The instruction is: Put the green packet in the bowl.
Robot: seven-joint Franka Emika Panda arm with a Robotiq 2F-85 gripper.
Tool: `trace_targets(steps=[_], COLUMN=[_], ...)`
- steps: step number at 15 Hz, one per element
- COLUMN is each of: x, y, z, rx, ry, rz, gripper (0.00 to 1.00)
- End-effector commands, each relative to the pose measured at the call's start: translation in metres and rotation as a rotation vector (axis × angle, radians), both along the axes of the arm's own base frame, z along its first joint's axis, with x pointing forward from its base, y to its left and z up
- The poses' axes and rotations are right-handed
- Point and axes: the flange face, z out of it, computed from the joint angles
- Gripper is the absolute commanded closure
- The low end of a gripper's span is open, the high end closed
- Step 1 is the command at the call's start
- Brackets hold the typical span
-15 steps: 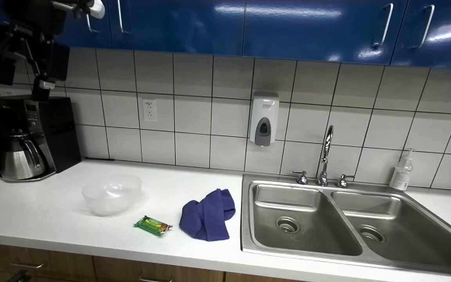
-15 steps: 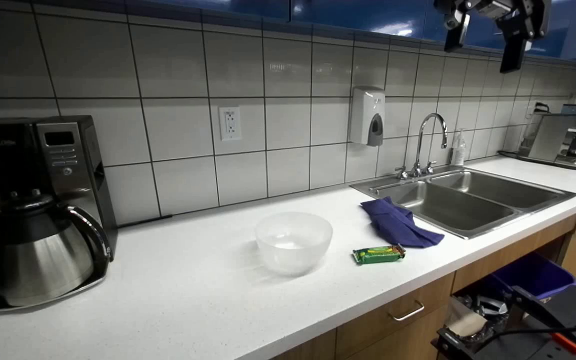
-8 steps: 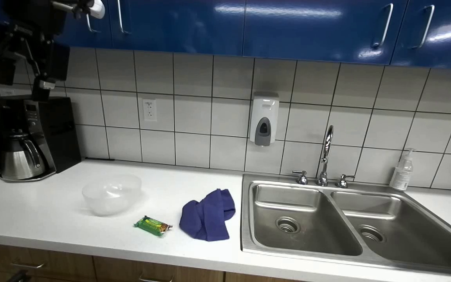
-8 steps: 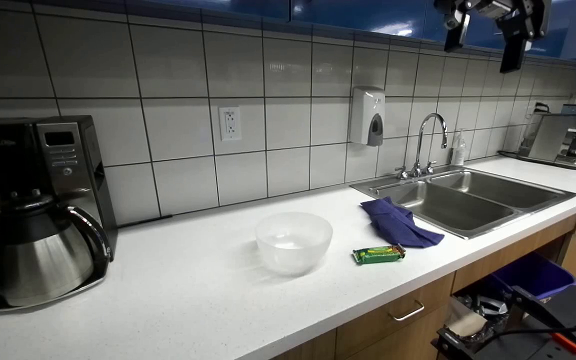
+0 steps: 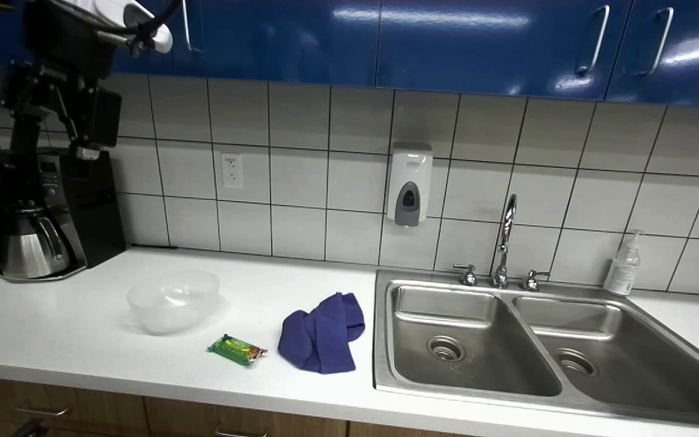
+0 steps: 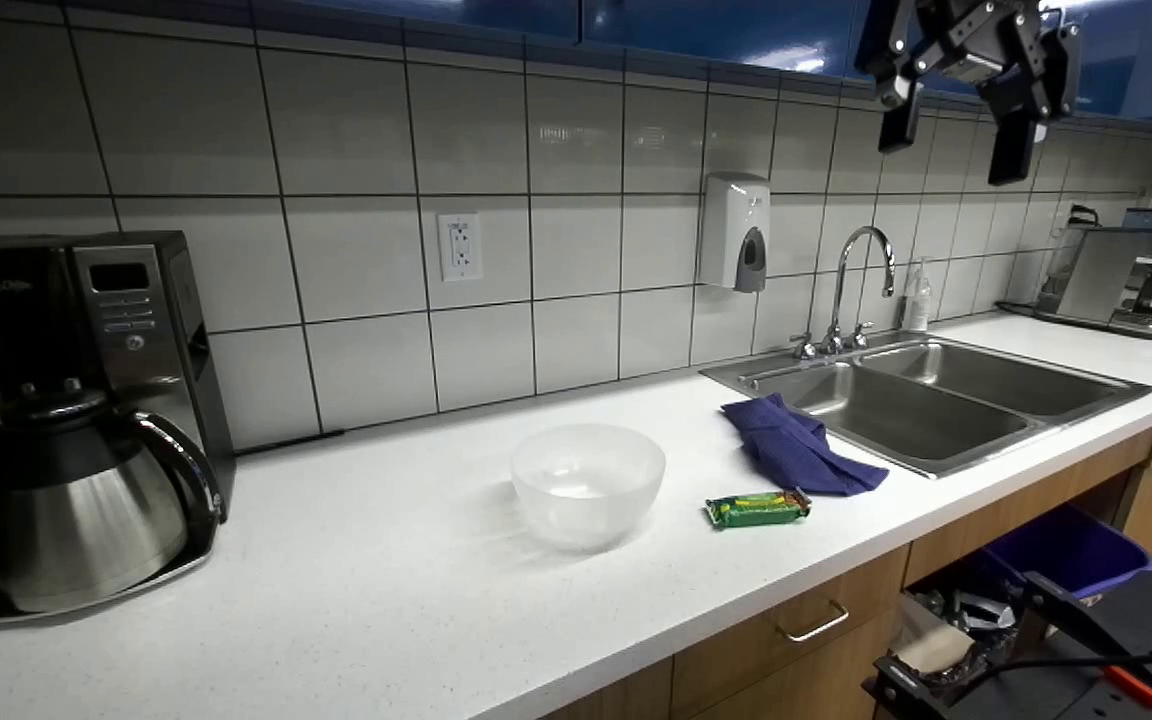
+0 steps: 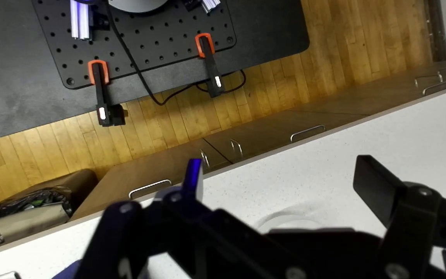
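The green packet (image 5: 235, 350) lies flat on the white counter, between the bowl and a purple cloth. It also shows in an exterior view (image 6: 758, 509) and is out of sight in the wrist view. The clear, frosted bowl (image 5: 173, 303) stands upright and empty on the counter; it shows in an exterior view (image 6: 586, 490) too. Only part of its rim (image 7: 285, 221) shows in the wrist view, behind my gripper's body. My gripper (image 6: 954, 150) is open and empty, high above the counter; its spread fingers also show in the wrist view (image 7: 279, 170).
A purple cloth (image 5: 323, 334) lies beside the packet, next to the steel double sink (image 5: 477, 388). A coffee maker (image 6: 141, 320) stands at the counter's far end. Blue cupboards (image 5: 276, 42) hang above. A black table with orange clamps (image 7: 99, 73) stands across the floor gap.
Over the last half second my gripper has moved down and a little sideways, staying open. The packet, bowl and cloth have not moved.
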Motion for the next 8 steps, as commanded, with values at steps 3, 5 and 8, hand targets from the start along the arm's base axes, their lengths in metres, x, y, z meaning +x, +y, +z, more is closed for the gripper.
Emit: trace_targets(steps=[3,5,8], x=[0.028,0.039,0.055], y=[-0.014,-0.021,-0.033], z=[-0.039,-0.054,-0.074], rx=[-0.063,-0.085,-0.117], ry=[0.027,0.040,0.060], rz=[0.017,0.032,0.096], gripper=[0.00,0.00,0.00])
